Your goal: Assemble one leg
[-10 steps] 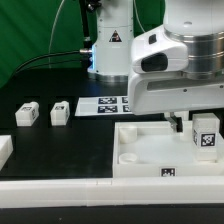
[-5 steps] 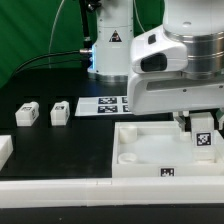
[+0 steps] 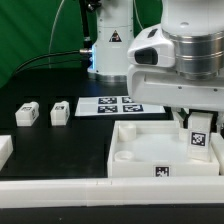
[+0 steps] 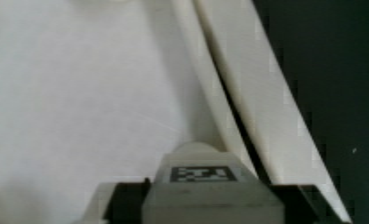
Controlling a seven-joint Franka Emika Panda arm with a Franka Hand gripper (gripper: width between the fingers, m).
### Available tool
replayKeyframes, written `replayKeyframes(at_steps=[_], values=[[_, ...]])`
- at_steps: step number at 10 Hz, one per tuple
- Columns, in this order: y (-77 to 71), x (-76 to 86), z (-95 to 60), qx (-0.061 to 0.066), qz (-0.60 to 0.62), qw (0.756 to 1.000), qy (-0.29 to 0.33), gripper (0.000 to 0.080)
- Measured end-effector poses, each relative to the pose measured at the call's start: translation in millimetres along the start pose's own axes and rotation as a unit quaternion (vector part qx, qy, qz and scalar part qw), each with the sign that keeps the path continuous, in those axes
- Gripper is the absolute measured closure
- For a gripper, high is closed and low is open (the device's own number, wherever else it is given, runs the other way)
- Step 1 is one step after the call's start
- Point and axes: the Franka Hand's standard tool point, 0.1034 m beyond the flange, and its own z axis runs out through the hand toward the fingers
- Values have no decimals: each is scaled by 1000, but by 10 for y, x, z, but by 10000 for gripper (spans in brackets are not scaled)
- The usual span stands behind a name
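Observation:
My gripper (image 3: 199,128) is shut on a leg (image 3: 200,136), a small white block with a black-and-white tag facing the camera. It holds the leg upright at the exterior view's right end of the large white tray-like part (image 3: 140,150), just above or inside its near right corner. In the wrist view the leg (image 4: 206,176) sits between the dark fingers (image 4: 131,203), over the tray's white floor and rim (image 4: 234,80). Two more legs (image 3: 27,113) (image 3: 60,112) lie on the black table at the exterior view's left.
The marker board (image 3: 105,105) lies behind the tray, before the arm's base (image 3: 108,45). A white block (image 3: 4,150) sits at the left edge. A long white ledge (image 3: 60,195) runs along the front.
The gripper has closed on the leg. The tray has shifted slightly to the left. The two loose legs have not moved.

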Motion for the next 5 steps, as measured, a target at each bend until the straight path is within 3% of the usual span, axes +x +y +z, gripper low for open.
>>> replayKeyframes(at_steps=[5], values=[[-31,-19,4,5,249,968,-4,507]])
